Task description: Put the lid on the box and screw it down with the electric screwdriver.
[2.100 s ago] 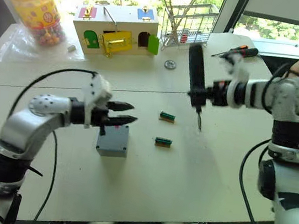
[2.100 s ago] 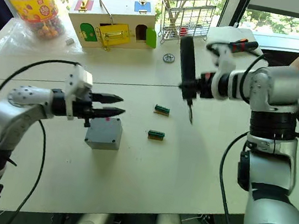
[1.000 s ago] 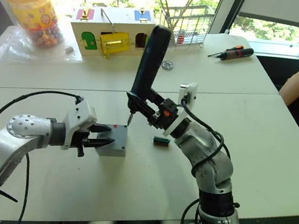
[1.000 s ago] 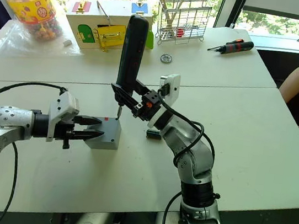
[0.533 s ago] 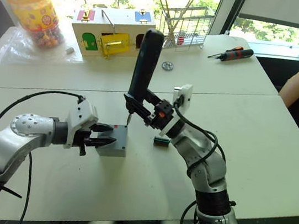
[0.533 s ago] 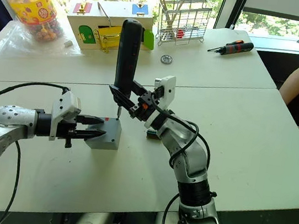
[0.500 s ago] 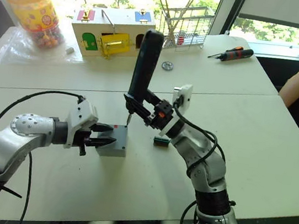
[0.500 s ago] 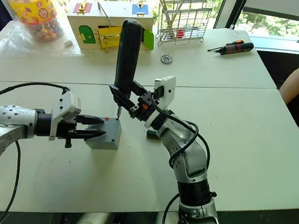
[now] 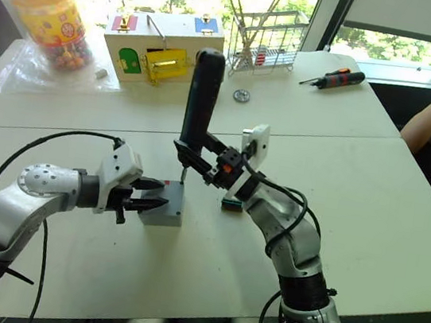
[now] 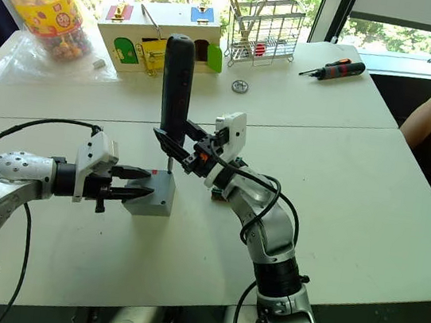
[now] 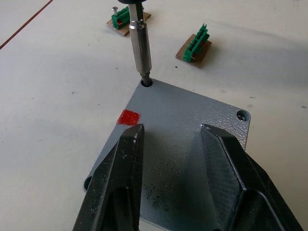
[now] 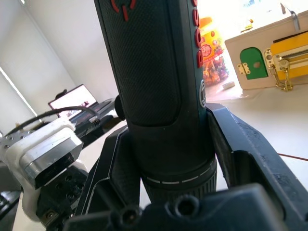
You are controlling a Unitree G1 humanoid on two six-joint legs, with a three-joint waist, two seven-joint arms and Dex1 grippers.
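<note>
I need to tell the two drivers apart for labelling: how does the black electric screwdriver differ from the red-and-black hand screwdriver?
The electric screwdriver stands upright in the right pincer, bit in a corner hole of the lid; the hand screwdriver lies flat on the far table, untouched. The electric one is thick and all black; the hand one is slimmer, with red on the handle. Both have black grips.

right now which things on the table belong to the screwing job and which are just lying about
In the job:
- lid, already seated on the box
- electric screwdriver, clamped in the right gripper, bit in a corner screw hole
- left gripper, jaws open at the box

Lying about:
- hand screwdriver
- wooden house box
- two green terminal blocks
- candy jar
- wire rack
</note>
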